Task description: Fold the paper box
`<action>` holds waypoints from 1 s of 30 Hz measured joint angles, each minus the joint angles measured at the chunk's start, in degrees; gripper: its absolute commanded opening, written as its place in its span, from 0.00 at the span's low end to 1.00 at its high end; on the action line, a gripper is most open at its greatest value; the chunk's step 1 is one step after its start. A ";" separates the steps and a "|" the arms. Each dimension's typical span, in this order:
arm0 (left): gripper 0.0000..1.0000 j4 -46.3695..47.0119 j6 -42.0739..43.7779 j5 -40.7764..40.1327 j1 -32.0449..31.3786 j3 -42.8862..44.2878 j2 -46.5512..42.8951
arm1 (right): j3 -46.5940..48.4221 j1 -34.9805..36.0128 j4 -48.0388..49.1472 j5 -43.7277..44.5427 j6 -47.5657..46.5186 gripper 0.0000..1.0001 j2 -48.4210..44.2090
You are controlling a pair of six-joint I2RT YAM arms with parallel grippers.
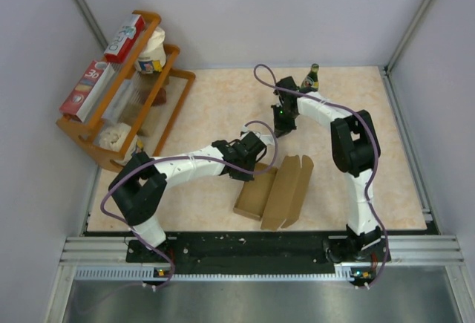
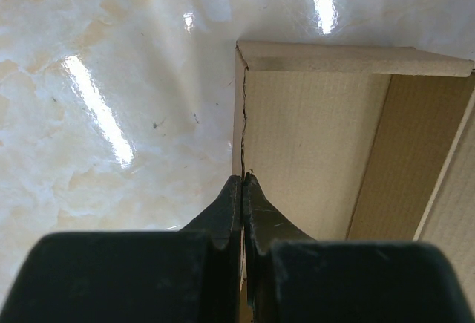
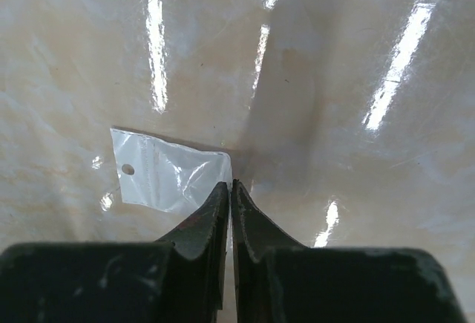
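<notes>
The paper box (image 1: 286,189) lies part-folded near the front middle of the table, brown, with its flaps standing up. In the left wrist view its inside floor (image 2: 312,145) and a raised side wall show. My left gripper (image 1: 257,171) (image 2: 243,177) is shut on the top edge of that wall at the box's left side. My right gripper (image 1: 281,131) (image 3: 231,184) is farther back, low over the bare table and away from the box. It is shut on the right edge of a small clear plastic bag (image 3: 169,177) lying flat there.
A green bottle (image 1: 312,78) stands at the back, just behind the right arm. A wooden rack (image 1: 111,119) with red-and-white cartons and jars fills the back left corner. Walls close in the table on three sides.
</notes>
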 measured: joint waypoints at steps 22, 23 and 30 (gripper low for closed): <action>0.00 0.24 -0.07 0.11 0.15 0.02 0.11 | -11.61 -1.07 5.29 6.88 3.02 0.00 -35.15; 0.00 0.31 -0.04 0.22 0.28 0.15 0.26 | -13.42 -0.76 5.18 6.97 3.28 0.00 -37.77; 0.00 1.03 -0.02 0.72 1.18 1.22 1.18 | -25.05 4.55 3.37 7.50 5.31 0.00 -47.30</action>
